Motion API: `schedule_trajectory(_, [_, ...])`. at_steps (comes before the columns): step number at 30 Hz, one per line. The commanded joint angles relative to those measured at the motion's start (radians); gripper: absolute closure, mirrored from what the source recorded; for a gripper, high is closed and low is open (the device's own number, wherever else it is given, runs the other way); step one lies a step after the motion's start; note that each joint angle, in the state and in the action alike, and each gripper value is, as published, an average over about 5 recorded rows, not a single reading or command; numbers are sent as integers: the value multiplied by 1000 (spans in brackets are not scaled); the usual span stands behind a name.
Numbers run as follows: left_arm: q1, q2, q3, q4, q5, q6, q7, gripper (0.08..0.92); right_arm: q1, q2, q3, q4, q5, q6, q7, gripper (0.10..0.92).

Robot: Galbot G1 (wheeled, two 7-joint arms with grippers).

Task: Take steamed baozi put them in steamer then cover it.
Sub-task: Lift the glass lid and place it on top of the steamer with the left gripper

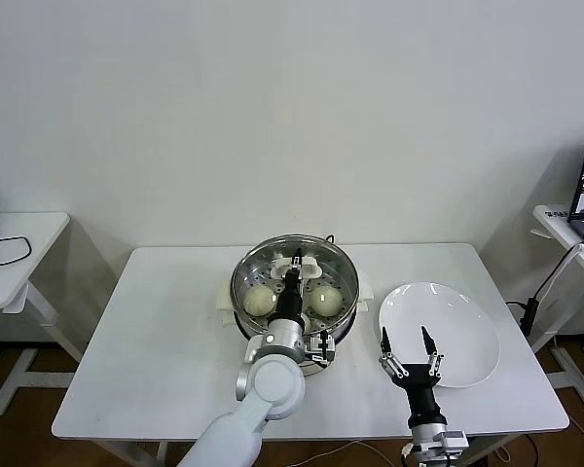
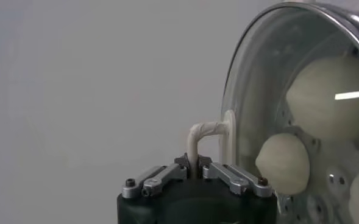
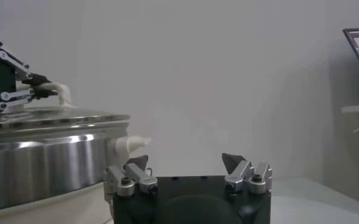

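On a white table (image 1: pixel 165 331) against a plain white wall, the steamer (image 1: pixel 294 288) sat centred, baozi (image 1: pixel 260 301) inside under its glass lid (image 2: pixel 258 103). The left gripper (image 1: pixel 296 265) pinched the lid's handle (image 2: pixel 202 137); the right gripper (image 1: pixel 409 342) hovered with its jaws spread and empty above a white plate (image 1: pixel 457 321)

no readable text, labels or numbers

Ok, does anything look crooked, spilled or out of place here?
Nothing stands out. The glass lid sits level on the steamer, baozi inside, with the left claw shut on its handle. The right claw hangs open over the plate.
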Motion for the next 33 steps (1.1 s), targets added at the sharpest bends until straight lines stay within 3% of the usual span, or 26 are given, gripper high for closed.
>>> schedule_trajectory(1, [3,-1,-6,-4,-2,-2,0,810,1,1,-2,1,-2,1,0,203])
schedule_trajectory(30, [32,0,-20,-7,0,-28,-11,809,-2,1,0,7,-8,5,-2,203])
schedule_trajectory(33, [51,6,-20,-28,1,-32,-11,768,-1,1,0,7,-8,5,-2,203])
